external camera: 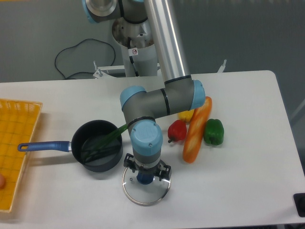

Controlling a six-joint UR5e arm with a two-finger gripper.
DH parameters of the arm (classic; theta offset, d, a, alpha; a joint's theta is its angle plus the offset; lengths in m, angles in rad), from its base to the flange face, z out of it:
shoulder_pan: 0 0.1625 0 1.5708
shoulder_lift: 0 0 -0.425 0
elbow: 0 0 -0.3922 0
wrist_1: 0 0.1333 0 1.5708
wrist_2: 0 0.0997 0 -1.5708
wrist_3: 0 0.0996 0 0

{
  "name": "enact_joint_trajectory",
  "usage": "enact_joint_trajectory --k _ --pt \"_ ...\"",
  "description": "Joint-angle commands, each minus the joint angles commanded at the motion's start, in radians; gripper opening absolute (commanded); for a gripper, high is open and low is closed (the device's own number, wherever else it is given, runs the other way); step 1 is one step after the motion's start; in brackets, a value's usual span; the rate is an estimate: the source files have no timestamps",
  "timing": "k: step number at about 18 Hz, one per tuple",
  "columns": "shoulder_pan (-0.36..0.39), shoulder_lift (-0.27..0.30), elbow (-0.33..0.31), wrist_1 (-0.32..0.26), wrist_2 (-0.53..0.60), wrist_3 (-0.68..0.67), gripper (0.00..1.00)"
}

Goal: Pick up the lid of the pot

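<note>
The gripper (147, 170) points down over the pot lid, its two fingers apart on either side of the lid's blue knob. A glass pot lid (147, 195) with a metal rim lies on the table at the front centre. Its dark blue knob (145, 179) shows just below the gripper, its upper part hidden by the gripper. The back edge of the lid is also covered. Whether the fingertips touch the lid cannot be told.
Left of the gripper is a black pan (97, 163) with a blue handle and a green item inside. To the right are a red pepper (177, 130), bread (194, 138), a green pepper (214, 132) and a yellow item (186, 115). An orange crate (19, 110) stands far left.
</note>
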Motion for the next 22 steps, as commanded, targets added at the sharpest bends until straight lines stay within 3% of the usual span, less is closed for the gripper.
enact_joint_trajectory --k 9,17,22 --pt "-0.002 -0.008 0.000 0.000 0.002 0.000 0.96" --pt "-0.003 -0.014 0.000 0.000 0.000 -0.018 0.86" --pt "-0.011 -0.017 0.002 0.029 0.000 -0.032 0.86"
